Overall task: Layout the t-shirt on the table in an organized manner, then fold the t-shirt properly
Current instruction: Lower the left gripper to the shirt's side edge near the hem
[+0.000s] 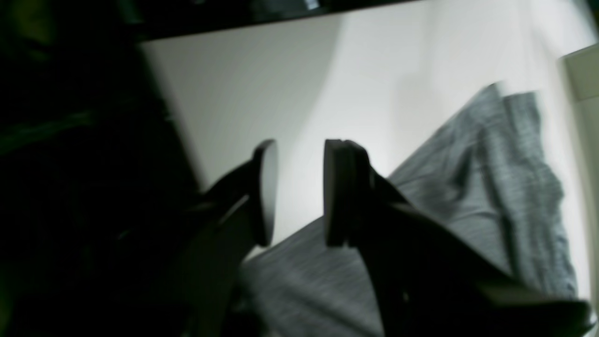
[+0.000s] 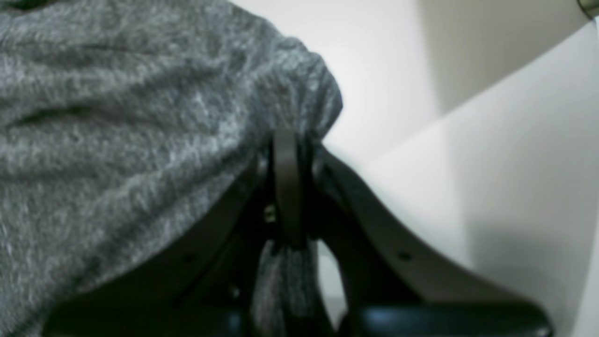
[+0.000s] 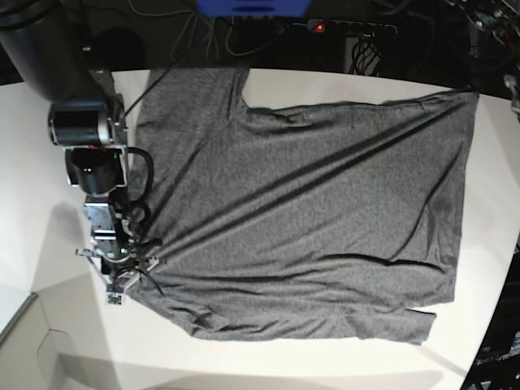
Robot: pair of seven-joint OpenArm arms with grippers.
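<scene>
My right gripper [image 3: 122, 276], at the left of the base view, pinches a soft bunched corner of the t-shirt [image 3: 309, 211] between flat dark pads. The heathered charcoal knit lies spread across the smooth white table [image 3: 487, 268], creased in long diagonal folds. My left gripper [image 1: 299, 192] hangs above the cloth's edge, its rounded pads [image 1: 266, 187] parted and holding nothing.

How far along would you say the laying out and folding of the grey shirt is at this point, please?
Still early: the heathered charcoal-grey knit t-shirt lies spread across the smooth white table, though creased. In hand: the right gripper pinches its edge, while the left gripper hangs open and empty. Left: smoothing and all folding.
</scene>
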